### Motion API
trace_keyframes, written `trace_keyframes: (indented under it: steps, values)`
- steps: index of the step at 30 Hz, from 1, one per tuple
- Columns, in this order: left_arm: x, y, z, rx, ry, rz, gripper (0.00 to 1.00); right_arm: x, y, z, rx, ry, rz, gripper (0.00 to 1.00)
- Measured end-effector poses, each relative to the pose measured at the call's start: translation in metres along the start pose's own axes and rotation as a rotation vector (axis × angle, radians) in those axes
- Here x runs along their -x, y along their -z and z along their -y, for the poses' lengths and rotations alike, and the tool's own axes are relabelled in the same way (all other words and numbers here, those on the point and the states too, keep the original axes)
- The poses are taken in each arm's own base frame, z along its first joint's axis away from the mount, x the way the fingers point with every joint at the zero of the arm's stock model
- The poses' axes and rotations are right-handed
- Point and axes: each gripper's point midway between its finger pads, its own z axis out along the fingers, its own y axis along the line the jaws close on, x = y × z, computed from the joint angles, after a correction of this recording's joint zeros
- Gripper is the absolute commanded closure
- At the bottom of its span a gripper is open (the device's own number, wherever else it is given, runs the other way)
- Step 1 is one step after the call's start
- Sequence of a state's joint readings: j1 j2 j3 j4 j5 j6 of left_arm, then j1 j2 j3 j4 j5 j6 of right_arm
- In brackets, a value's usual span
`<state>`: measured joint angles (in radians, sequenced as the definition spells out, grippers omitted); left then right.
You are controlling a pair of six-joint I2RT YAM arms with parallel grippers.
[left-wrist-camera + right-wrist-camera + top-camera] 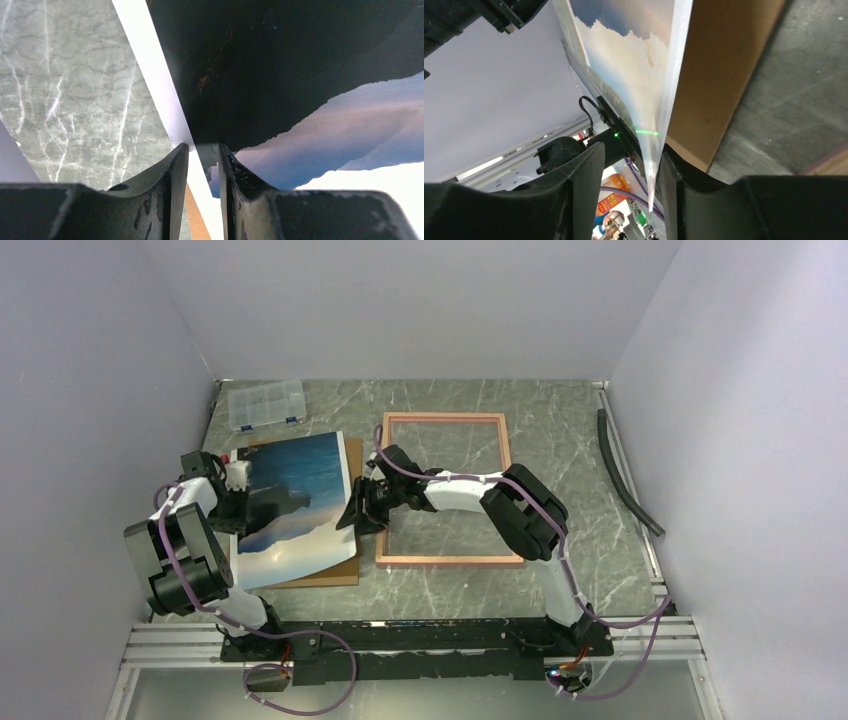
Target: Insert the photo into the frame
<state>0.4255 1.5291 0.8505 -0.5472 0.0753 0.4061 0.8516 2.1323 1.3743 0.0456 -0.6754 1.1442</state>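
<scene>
Blue-sea photo [295, 505]: L hand [200, 150] part shut at its left edge, R hand [633, 150] spread, straddling its right edge.

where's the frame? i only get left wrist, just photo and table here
Observer: The frame lies flat, right of the brown board, with nothing inside it.
Operator: what's the right claw doing
Observer: The right claw is at the photo's right edge, a finger on each side; the right wrist view shows a gap beside the sheet.
Operator: does the photo cover the board
Observer: Mostly. Strips of board show along the photo's right and near edges.
</scene>
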Motion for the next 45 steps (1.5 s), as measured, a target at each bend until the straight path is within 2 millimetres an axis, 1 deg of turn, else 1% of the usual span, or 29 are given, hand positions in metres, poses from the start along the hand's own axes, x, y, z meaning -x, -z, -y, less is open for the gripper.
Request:
trace_keyframes:
  steps: [5, 9, 11, 13, 15, 16, 18, 19, 21, 23, 24, 25, 26, 29, 30, 31, 33, 36, 38, 39, 40, 41, 42, 43, 45]
  values:
    - [-0.001, 0.002, 0.004, -0.026, 0.007, -0.015, 0.64, 0.003, 0.0, 0.005, -0.031, 0.003, 0.015, 0.78]
    - [0.003, 0.01, 0.008, -0.063, 0.018, -0.016, 0.57, 0.008, 0.0, 0.0, -0.038, 0.03, 0.032, 0.91]
    - [0.01, 0.017, 0.01, -0.089, 0.028, -0.009, 0.52, 0.01, 0.001, -0.003, -0.042, 0.055, 0.037, 0.99]
    - [0.019, 0.027, 0.009, -0.111, 0.044, 0.006, 0.49, 0.013, 0.002, -0.003, -0.059, 0.084, 0.047, 1.0]
    - [0.029, 0.037, 0.008, -0.125, 0.058, 0.024, 0.48, 0.016, 0.005, -0.004, -0.086, 0.122, 0.056, 1.0]
    - [0.034, 0.042, 0.007, -0.13, 0.063, 0.034, 0.47, 0.018, 0.008, -0.004, -0.103, 0.145, 0.063, 1.0]
    - [0.045, 0.053, 0.005, -0.138, 0.069, 0.055, 0.47, 0.022, 0.019, -0.007, -0.141, 0.199, 0.082, 1.0]
    - [0.051, 0.059, 0.004, -0.141, 0.07, 0.069, 0.47, 0.023, 0.029, -0.01, -0.16, 0.23, 0.096, 1.0]
    - [0.059, 0.07, 0.004, -0.151, 0.07, 0.094, 0.47, 0.028, 0.056, -0.019, -0.193, 0.289, 0.128, 1.0]
    - [0.066, 0.08, 0.005, -0.16, 0.071, 0.116, 0.47, 0.038, 0.095, -0.032, -0.231, 0.355, 0.19, 1.0]
    - [0.068, 0.085, 0.007, -0.169, 0.072, 0.124, 0.47, 0.045, 0.118, -0.039, -0.253, 0.386, 0.234, 1.0]
    - [0.07, 0.089, 0.008, -0.174, 0.075, 0.13, 0.47, 0.053, 0.148, -0.045, -0.283, 0.418, 0.289, 1.0]
    - [0.071, 0.092, 0.01, -0.182, 0.076, 0.134, 0.48, 0.058, 0.169, -0.049, -0.307, 0.438, 0.33, 1.0]
    - [0.071, 0.095, 0.014, -0.202, 0.078, 0.138, 0.48, 0.07, 0.255, -0.056, -0.439, 0.49, 0.487, 1.0]
    - [0.07, 0.096, 0.016, -0.209, 0.079, 0.134, 0.48, 0.072, 0.278, -0.057, -0.484, 0.502, 0.535, 1.0]
    - [0.069, 0.096, 0.017, -0.216, 0.08, 0.132, 0.48, 0.072, 0.305, -0.059, -0.547, 0.516, 0.587, 1.0]
    - [0.069, 0.096, 0.02, -0.225, 0.078, 0.128, 0.48, 0.065, 0.351, -0.067, -0.661, 0.549, 0.674, 1.0]
    - [0.069, 0.096, 0.023, -0.231, 0.071, 0.124, 0.48, 0.049, 0.403, -0.081, -0.796, 0.587, 0.771, 1.0]
    - [0.07, 0.096, 0.027, -0.236, 0.06, 0.123, 0.48, 0.037, 0.421, -0.088, -0.842, 0.608, 0.811, 1.0]
    - [0.071, 0.096, 0.03, -0.239, 0.054, 0.122, 0.48, 0.031, 0.428, -0.09, -0.877, 0.618, 0.818, 1.0]
    - [0.072, 0.096, 0.032, -0.242, 0.049, 0.122, 0.48, 0.026, 0.43, -0.093, -0.906, 0.634, 0.82, 1.0]
    - [0.072, 0.096, 0.035, -0.246, 0.041, 0.121, 0.48, 0.022, 0.427, -0.095, -0.935, 0.654, 0.813, 1.0]
    - [0.073, 0.096, 0.036, -0.247, 0.039, 0.121, 0.48, 0.019, 0.42, -0.096, -0.959, 0.673, 0.796, 1.0]
    - [0.073, 0.096, 0.037, -0.249, 0.036, 0.12, 0.48, 0.018, 0.409, -0.096, -0.991, 0.697, 0.767, 1.0]
    - [0.074, 0.096, 0.04, -0.252, 0.028, 0.119, 0.48, 0.017, 0.383, -0.087, -1.057, 0.731, 0.688, 1.0]
